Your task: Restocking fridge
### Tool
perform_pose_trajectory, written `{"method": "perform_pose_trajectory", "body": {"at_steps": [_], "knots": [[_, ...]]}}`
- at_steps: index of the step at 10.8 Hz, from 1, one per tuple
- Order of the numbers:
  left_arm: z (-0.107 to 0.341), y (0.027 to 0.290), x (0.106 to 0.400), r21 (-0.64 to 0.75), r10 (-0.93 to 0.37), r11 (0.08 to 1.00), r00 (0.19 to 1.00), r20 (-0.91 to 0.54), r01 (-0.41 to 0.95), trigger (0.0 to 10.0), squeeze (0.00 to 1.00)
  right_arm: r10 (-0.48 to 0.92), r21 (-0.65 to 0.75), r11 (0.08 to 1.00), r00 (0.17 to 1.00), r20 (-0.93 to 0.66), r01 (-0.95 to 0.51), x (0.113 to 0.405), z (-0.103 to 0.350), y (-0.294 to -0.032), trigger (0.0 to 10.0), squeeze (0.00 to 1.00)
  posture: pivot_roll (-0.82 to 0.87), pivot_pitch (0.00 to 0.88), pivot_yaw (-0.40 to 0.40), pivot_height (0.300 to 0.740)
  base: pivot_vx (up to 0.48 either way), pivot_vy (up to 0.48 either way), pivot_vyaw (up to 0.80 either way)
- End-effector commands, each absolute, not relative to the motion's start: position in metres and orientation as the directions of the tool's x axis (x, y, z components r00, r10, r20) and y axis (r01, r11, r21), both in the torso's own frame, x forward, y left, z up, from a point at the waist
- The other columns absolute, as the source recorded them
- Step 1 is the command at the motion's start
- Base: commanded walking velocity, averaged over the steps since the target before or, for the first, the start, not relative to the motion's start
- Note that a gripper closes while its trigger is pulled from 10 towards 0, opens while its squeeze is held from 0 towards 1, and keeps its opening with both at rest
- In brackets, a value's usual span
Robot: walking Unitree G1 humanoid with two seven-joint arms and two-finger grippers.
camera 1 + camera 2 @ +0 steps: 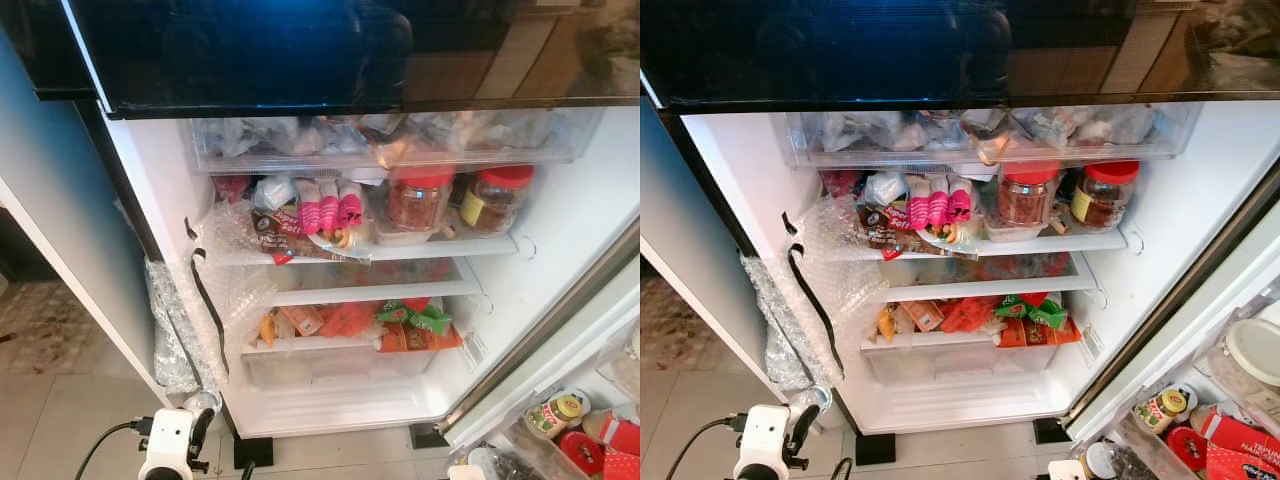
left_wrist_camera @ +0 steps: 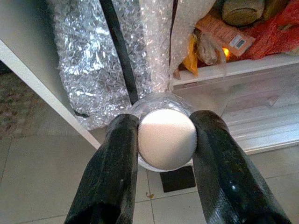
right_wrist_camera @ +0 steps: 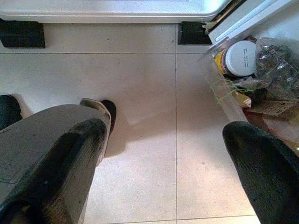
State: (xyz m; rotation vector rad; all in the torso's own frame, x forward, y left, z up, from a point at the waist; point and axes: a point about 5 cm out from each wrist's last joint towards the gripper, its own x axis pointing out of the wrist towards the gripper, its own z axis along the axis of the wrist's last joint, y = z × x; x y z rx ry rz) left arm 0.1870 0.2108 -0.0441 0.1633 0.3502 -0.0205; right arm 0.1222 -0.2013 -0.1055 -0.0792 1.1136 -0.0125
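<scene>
The fridge (image 1: 150, 190) stands open before me, its shelves packed with food. Low at the fridge's front left corner, my left gripper (image 2: 166, 140) is shut on a small clear container with a white round lid (image 2: 167, 138); from the head camera the same container (image 1: 203, 402) shows just above the wrist, beside the bubble wrap. My right gripper (image 3: 168, 135) hangs open over the tiled floor in front of the fridge door, with nothing between its fingers.
Two red-lidded jars (image 1: 420, 200) and pink packets (image 1: 328, 208) fill the upper shelf; orange and green packets (image 1: 400, 325) lie lower down. Bubble wrap (image 1: 175, 330) hangs along the left wall. The door shelf (image 1: 1200, 420) at the right holds jars. Tiled floor (image 3: 140, 163) lies below.
</scene>
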Motion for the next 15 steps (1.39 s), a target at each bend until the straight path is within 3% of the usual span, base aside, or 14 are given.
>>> {"method": "perform_pose_trajectory", "body": {"at_steps": [1,8,9,10,11,12,15], "knots": [[-0.046,0.211,0.183,0.151,0.007,0.987,0.937,-0.35,0.049,10.0,0.0,-0.057,-0.069,0.998,0.441,-0.896,-0.011,0.121,-0.106,-0.202,10.0,0.0,-0.12,0.032,-0.048,0.74,0.0,0.0,0.0],[-0.046,0.211,0.182,0.146,0.002,0.988,0.939,-0.343,0.051,10.0,0.0,-0.057,-0.069,0.998,0.441,-0.896,-0.011,0.121,-0.106,-0.202,10.0,0.0,-0.12,0.032,-0.048,0.74,0.0,0.0,0.0],[-0.037,0.203,0.191,0.178,-0.132,0.966,0.949,-0.285,0.188,10.0,0.0,-0.069,-0.075,0.997,0.444,-0.893,0.006,0.123,-0.105,-0.203,10.0,0.0,-0.13,0.024,-0.03,0.74,0.0,0.0,0.0],[-0.034,0.201,0.192,0.193,-0.152,0.959,0.952,-0.265,0.207,10.0,0.0,-0.072,-0.076,0.997,0.444,-0.893,0.007,0.124,-0.105,-0.204,10.0,0.0,-0.13,0.026,-0.031,0.74,0.0,0.0,0.0],[0.037,0.164,0.25,0.147,-0.255,0.96,0.96,0.116,0.237,10.0,0.0,-0.072,-0.078,0.997,0.443,-0.894,0.006,0.123,-0.105,-0.204,10.0,0.0,-0.13,0.027,-0.033,0.74,0.0,0.0,0.0],[0.091,0.144,0.268,0.165,-0.282,0.955,0.924,0.257,0.245,10.0,0.0,-0.072,-0.078,0.997,0.442,-0.894,0.004,0.123,-0.105,-0.204,10.0,0.0,-0.13,0.026,-0.034,0.74,0.0,0.0,0.0],[0.095,0.139,0.269,0.215,-0.336,0.933,0.913,0.232,0.289,10.0,0.0,-0.074,-0.08,0.997,0.443,-0.893,0.005,0.123,-0.105,-0.205,10.0,0.0,-0.13,0.027,-0.036,0.74,0.0,0.0,0.0]]}}
